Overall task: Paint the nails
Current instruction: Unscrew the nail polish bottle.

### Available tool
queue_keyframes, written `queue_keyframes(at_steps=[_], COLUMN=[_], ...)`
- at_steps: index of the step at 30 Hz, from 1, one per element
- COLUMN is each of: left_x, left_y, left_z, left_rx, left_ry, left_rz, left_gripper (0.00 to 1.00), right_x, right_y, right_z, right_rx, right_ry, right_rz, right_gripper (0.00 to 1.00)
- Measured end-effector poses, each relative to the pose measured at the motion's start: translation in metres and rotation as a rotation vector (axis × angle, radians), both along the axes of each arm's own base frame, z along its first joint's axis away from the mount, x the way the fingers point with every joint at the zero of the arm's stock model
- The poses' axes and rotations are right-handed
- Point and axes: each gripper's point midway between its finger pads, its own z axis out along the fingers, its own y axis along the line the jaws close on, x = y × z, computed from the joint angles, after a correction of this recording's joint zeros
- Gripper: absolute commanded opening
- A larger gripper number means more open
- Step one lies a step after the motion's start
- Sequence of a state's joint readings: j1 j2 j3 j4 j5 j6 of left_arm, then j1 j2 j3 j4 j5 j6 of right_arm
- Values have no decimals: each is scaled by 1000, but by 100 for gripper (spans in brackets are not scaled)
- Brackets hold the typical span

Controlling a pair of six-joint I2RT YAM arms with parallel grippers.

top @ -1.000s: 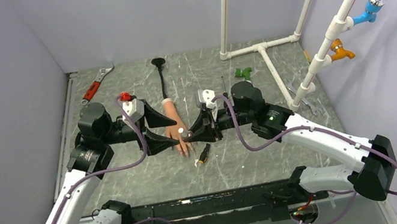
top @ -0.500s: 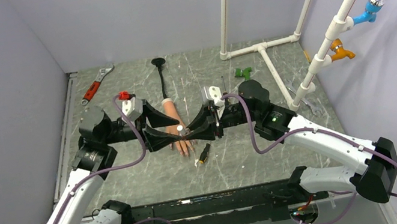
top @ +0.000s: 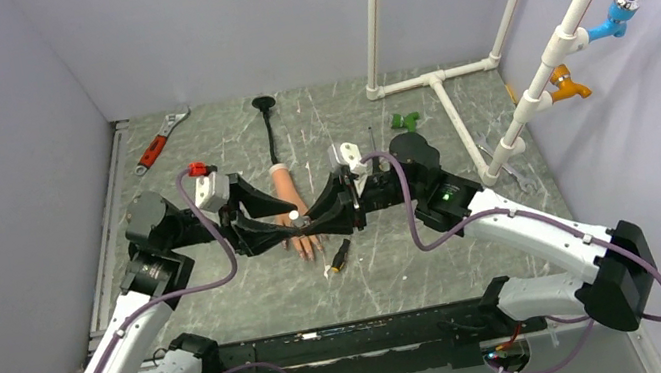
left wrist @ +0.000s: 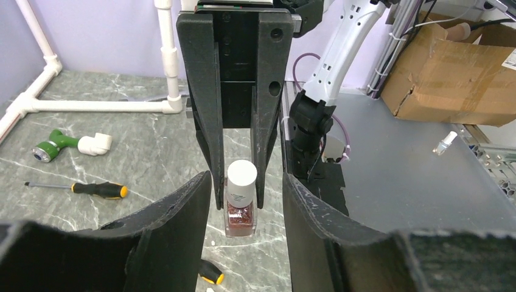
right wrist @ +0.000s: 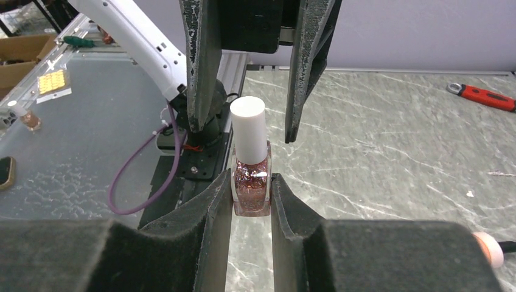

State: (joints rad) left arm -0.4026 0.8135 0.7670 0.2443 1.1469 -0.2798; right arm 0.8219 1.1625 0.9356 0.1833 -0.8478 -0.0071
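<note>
My right gripper (right wrist: 251, 185) is shut on the glass base of a small polish bottle (right wrist: 251, 182) with red glitter polish and a white cap (right wrist: 247, 121), held upright above the table. My left gripper (left wrist: 243, 182) is open, facing it, its fingers (right wrist: 198, 67) on either side of the cap without touching. In the top view the two grippers meet at the bottle (top: 294, 217) above the peach mannequin hand (top: 283, 186), which lies flat with its black stalk (top: 271, 131) pointing away. The nails are too small to make out and are partly hidden by the grippers.
A yellow-and-black screwdriver (top: 339, 256) lies just right of the mannequin hand. A red wrench (top: 156, 147) lies at the back left. A green fitting (top: 406, 120) and a white PVC pipe frame (top: 437, 88) stand at the back right.
My left gripper has partly closed, so its open fingers now bracket the bottle's cap. My right gripper has kept hold of the bottle and shifted slightly left.
</note>
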Motion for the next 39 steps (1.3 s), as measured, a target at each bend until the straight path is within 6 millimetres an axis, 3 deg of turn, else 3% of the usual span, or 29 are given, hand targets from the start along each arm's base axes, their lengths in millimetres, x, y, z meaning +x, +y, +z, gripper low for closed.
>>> queue_keyframes(at_steps=[7, 12, 24, 33, 39], left_x=[-1, 1, -4, 2, 17], left_y=[0, 0, 4, 7, 7], left_z=[5, 2, 6, 10, 10], left_rx=[-20, -25, -55, -78, -92], left_ry=[-13, 2, -4, 2, 53], left_rz=[3, 14, 43, 122, 235], left_gripper=[51, 43, 0, 0, 0], right_x=[-2, 0, -5, 0, 12], right_y=[3, 6, 9, 13, 15], right_z=[2, 2, 10, 14, 15], right_rx=[2, 0, 26, 33, 22], right_ry=[23, 35, 53, 59, 67], right_rz=[24, 29, 56, 35, -28], right_gripper=[0, 0, 0, 0, 0])
